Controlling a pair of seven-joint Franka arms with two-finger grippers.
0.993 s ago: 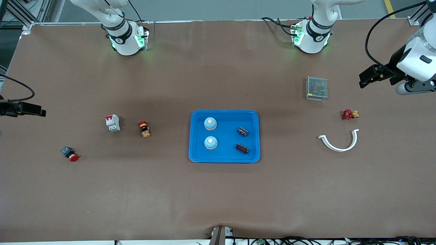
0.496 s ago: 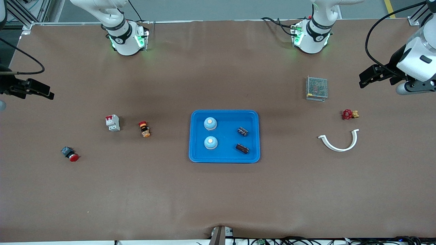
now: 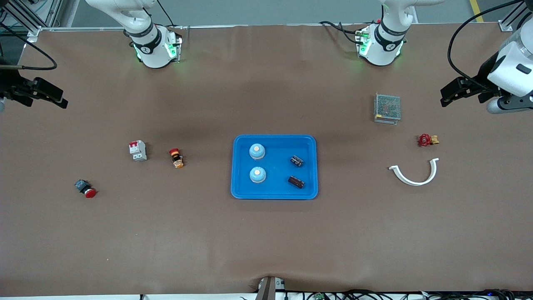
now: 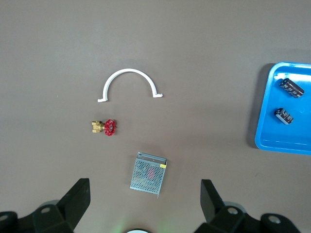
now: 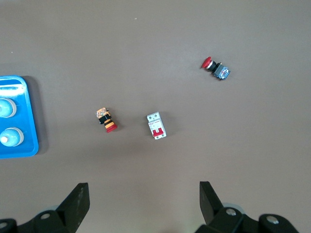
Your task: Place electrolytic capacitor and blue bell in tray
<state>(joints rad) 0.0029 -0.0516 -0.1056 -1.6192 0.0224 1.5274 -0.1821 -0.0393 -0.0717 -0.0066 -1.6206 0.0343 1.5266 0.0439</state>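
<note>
The bright blue tray lies mid-table. In it are two blue bells and two dark electrolytic capacitors. The tray edge shows with the capacitors in the left wrist view and with the bells in the right wrist view. My left gripper is open and empty, high at the left arm's end of the table. My right gripper is open and empty, high at the right arm's end.
Toward the left arm's end lie a metal mesh box, a red valve and a white curved clip. Toward the right arm's end lie a white breaker, an orange-black button and a red push button.
My right gripper has risen and moved toward the robots' side of the table. My left gripper has barely moved. Tray contents have not moved.
</note>
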